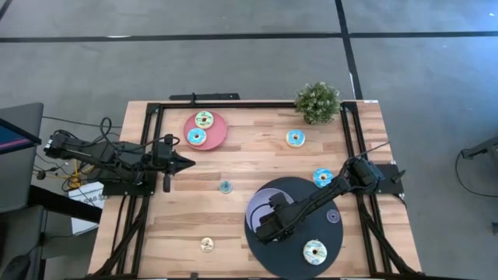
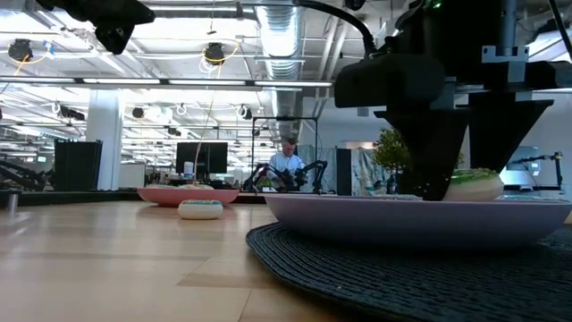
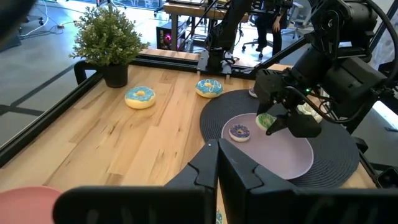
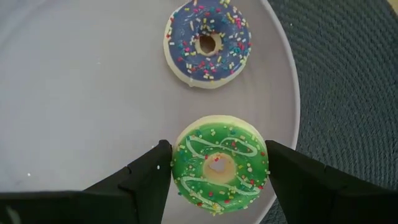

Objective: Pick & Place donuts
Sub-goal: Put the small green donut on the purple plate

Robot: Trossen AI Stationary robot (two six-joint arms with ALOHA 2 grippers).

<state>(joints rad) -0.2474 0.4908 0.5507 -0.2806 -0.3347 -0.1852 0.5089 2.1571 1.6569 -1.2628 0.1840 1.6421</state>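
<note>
Green-iced donut [image 4: 219,164] sits dead centre between the right hand's [image 4: 219,171] two dark fingers [image 4: 144,177], just above the lavender plate [image 4: 81,93] near its rim. Fingers touch the ring, w/ no gap on either side, so the donut appears gripped rather than released. Purple-iced donut [image 4: 208,41] lies on the same plate, straight ahead of the hand & apart from the green one. Plate rests on a dark round mat [image 1: 268,190] at the counter's [image 1: 257,159] right-front. Next move likely a straight lift clear. Left hand [image 1: 177,162] waits shut at the counter's left edge, well apart; right arm is nearer the remaining blue donuts [image 1: 322,177].
</note>
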